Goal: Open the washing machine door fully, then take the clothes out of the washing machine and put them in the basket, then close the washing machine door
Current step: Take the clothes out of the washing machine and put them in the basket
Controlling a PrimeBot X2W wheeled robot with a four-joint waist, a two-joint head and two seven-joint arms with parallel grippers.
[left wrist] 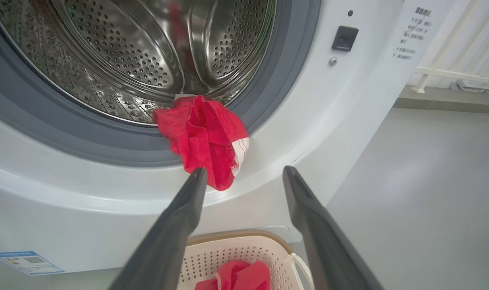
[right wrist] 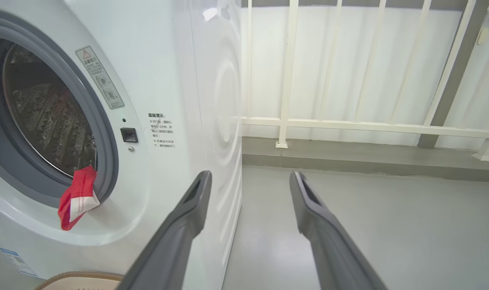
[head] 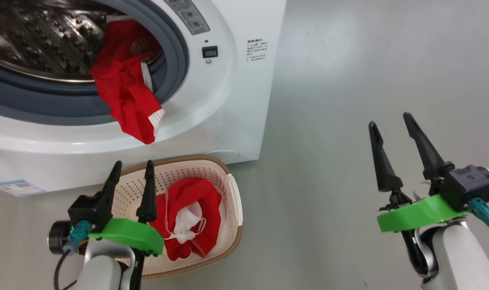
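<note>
The washer is standing at the far left with its mouth uncovered. One red garment is spilling out of the steel drum. It is draping over the grey seal at the opening's lower right and hanging down the white front, its white-striped hem dangling free above the basket. The basket is sitting on the floor right against the washer's foot. A second red piece is lying bunched inside it with white fabric showing in its folds; whether that white is trim or a separate item is hard to tell. The left gripper is hovering over the basket's left half, fingers spread wide and gripping nothing, pointing toward the hanging garment. The right gripper is hanging well to the right above bare floor, also spread and empty, aimed past the washer's right corner toward a white railing.
</note>
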